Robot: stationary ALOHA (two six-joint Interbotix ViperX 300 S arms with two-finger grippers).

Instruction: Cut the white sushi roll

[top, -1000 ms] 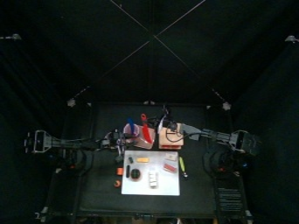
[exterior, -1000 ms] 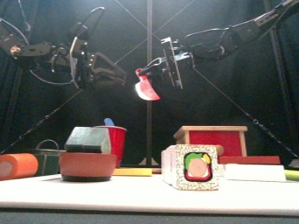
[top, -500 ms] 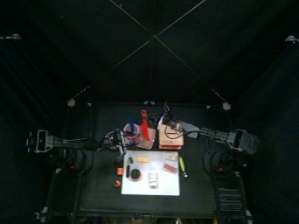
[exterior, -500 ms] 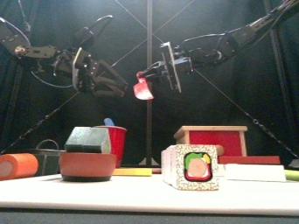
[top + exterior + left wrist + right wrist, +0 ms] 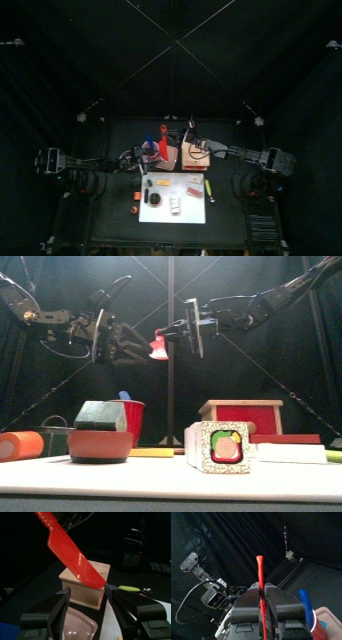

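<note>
On the table lies the white board (image 5: 174, 195), with the white sushi roll (image 5: 155, 199) near its middle, well below both arms. Above it, the right gripper (image 5: 197, 326) is clenched on a red knife (image 5: 160, 348) held high. The left gripper (image 5: 103, 338) stands spread wide beside the blade, grasping nothing

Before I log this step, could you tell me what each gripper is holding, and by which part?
The right gripper is shut on the red knife near one end, blade sticking out. The left gripper stands open, holding nothing.
</note>
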